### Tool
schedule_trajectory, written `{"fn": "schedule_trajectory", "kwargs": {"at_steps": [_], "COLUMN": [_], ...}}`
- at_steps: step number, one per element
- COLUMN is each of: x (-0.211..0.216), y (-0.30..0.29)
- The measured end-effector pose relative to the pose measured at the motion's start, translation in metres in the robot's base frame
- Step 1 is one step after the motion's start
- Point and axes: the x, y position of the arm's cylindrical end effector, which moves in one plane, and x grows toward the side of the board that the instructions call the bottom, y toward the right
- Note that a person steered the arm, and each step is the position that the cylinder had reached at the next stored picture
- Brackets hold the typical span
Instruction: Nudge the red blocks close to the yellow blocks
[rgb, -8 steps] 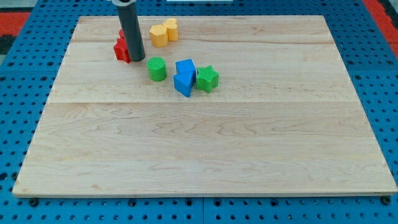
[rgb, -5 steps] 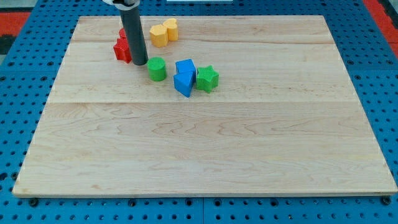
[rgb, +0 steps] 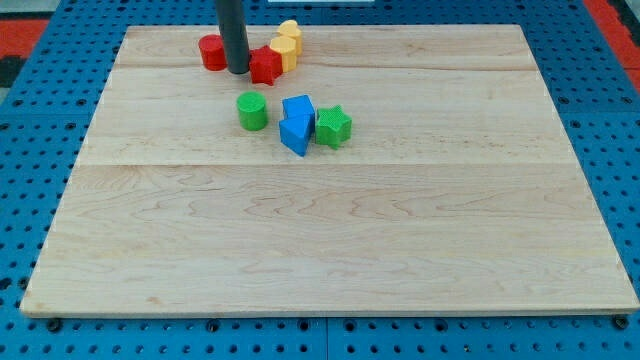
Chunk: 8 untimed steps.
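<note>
My tip (rgb: 238, 71) stands near the view's top left, between two red blocks. A round red block (rgb: 211, 52) lies just to its left. A second red block (rgb: 265, 65) lies just to its right and touches the yellow blocks (rgb: 287, 45), which sit stacked close together at the top edge of the wooden board (rgb: 340, 240). The rod rises out of the view's top.
A green cylinder (rgb: 252, 110) lies below the tip. Two blue blocks (rgb: 296, 122) sit together right of it, with a green star-shaped block (rgb: 333, 126) against their right side. The board lies on a blue pegboard surface.
My tip has moved up and right. One red block has been pushed right against the yellow blocks, which shifted right. The other red block now lies left of the tip.
</note>
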Motion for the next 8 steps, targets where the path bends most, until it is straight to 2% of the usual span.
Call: {"fn": "schedule_trajectory", "kwargs": {"at_steps": [1, 2, 3, 4, 5, 6, 7, 8], "x": [0.007, -0.021, -0.041, -0.041, -0.041, -0.023, -0.006, 0.032], "y": [-0.039, -0.079, -0.067, 0.01, -0.019, -0.053, -0.056, -0.004]}}
